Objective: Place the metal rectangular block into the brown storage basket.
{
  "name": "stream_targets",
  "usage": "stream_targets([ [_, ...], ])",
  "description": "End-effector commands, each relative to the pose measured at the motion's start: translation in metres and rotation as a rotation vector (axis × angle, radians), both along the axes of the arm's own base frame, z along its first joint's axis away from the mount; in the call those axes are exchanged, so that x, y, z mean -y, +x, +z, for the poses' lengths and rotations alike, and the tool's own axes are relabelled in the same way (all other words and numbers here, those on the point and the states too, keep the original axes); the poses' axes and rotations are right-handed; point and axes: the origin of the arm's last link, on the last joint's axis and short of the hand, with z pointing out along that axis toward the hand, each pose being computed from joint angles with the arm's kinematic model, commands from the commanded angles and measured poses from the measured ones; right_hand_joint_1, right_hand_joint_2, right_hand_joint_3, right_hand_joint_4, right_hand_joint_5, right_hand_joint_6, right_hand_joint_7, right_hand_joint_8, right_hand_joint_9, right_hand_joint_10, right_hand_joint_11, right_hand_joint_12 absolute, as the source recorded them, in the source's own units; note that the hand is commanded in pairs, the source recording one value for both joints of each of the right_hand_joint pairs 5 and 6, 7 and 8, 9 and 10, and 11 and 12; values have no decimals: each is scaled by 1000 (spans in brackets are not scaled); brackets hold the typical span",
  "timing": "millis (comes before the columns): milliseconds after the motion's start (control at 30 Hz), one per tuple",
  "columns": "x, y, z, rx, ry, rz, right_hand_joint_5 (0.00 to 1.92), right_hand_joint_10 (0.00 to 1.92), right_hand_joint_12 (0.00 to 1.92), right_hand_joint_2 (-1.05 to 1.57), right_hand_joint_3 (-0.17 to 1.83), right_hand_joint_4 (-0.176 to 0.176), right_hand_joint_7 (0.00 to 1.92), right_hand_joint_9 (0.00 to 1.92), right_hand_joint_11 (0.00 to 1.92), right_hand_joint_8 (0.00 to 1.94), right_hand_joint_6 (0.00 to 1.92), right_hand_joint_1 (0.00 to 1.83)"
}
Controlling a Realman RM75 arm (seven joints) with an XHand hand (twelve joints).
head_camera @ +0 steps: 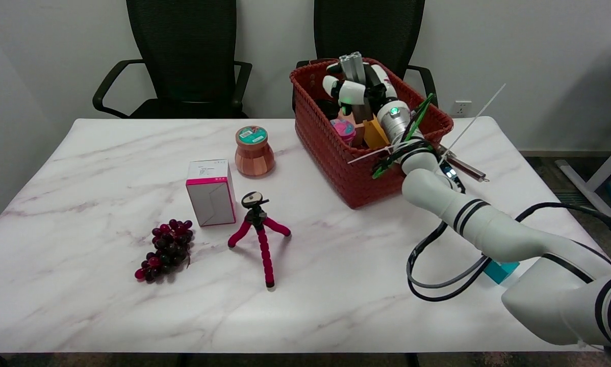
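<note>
Inside the brown basket [336,153], near its far side, the metal block [352,65] stands roughly upright, its long axis running up and down with a slight lean; its grooved top end pokes just above the basket's rim. The right hand [359,92] is letting go of it, fingers [350,92] still around its lower part, so the bottom end is hidden. The hand itself sits down within the basket, wrist rising over the near right wall. Beside it in the basket lie a yellow box [374,135], a pink-lidded item [344,127] and something dark [328,107]. On the marble table [81,306] to the left stand a wooden jar [254,152], a white and pink carton [211,192], a red tripod [258,232] and a bunch of dark grapes [165,250].
</note>
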Motion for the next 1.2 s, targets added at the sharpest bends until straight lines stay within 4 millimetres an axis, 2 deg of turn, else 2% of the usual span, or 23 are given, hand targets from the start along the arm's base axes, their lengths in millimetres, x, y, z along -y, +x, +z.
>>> stream_targets([
  [33,-4,22,13,-31,107,-73,210,872,1153,361,999,0,992,872,1153,992,210,1099],
  [67,-5,24,15,-28,104,-66,188,744,993,340,1003,0,915,744,993,915,188,1106],
  [133,-9,27,19,-27,95,-55,136,609,674,277,1012,0,747,609,674,747,136,1112],
  [300,-15,36,26,-43,76,-25,81,456,255,158,1007,0,503,456,255,503,81,1114],
  [500,-25,48,36,-52,40,35,73,397,131,144,942,0,422,397,131,422,73,1113],
  [633,-41,67,46,-73,-29,146,71,342,73,165,923,0,381,342,73,381,71,1108],
  [933,-109,82,66,-79,-184,356,84,357,97,413,840,0,386,357,97,386,84,1085],
  [1200,-167,64,59,-124,-319,399,90,384,164,513,858,0,391,384,164,391,90,1082],
])
